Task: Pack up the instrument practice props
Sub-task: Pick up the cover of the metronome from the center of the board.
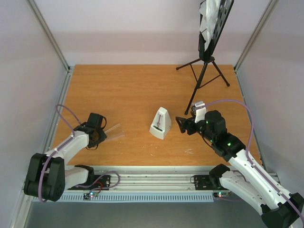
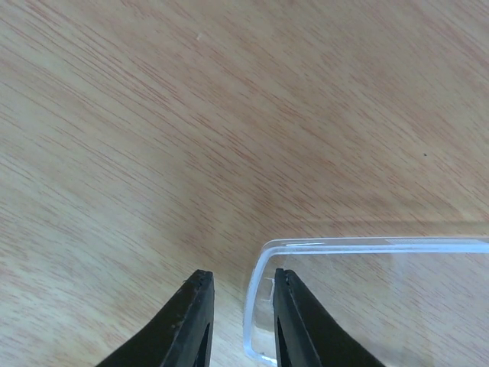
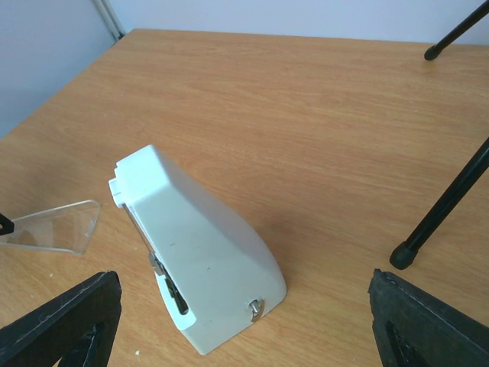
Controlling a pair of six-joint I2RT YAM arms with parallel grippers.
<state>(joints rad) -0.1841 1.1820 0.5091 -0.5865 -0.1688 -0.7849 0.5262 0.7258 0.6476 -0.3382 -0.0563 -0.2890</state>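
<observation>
Refitting the clear cover (image 2: 367,306): my left end effector (image 2: 241,274) stands narrow astride its rim, pinched or not I cannot tell. My right end effector (image 1: 181,124) gapes wide beside the metronome (image 3: 202,260), mid-counter (image 1: 123,90). Next, I judge, a firm pinch, then lift.

table (image 1: 133,90): matt wood grain | metronome (image 3: 214,252): glossy white plastic | cover (image 2: 367,245): clear plastic

white metronome (image 1: 160,124), black stand (image 1: 204,78), seemingly clear cover (image 2: 367,306)
</observation>
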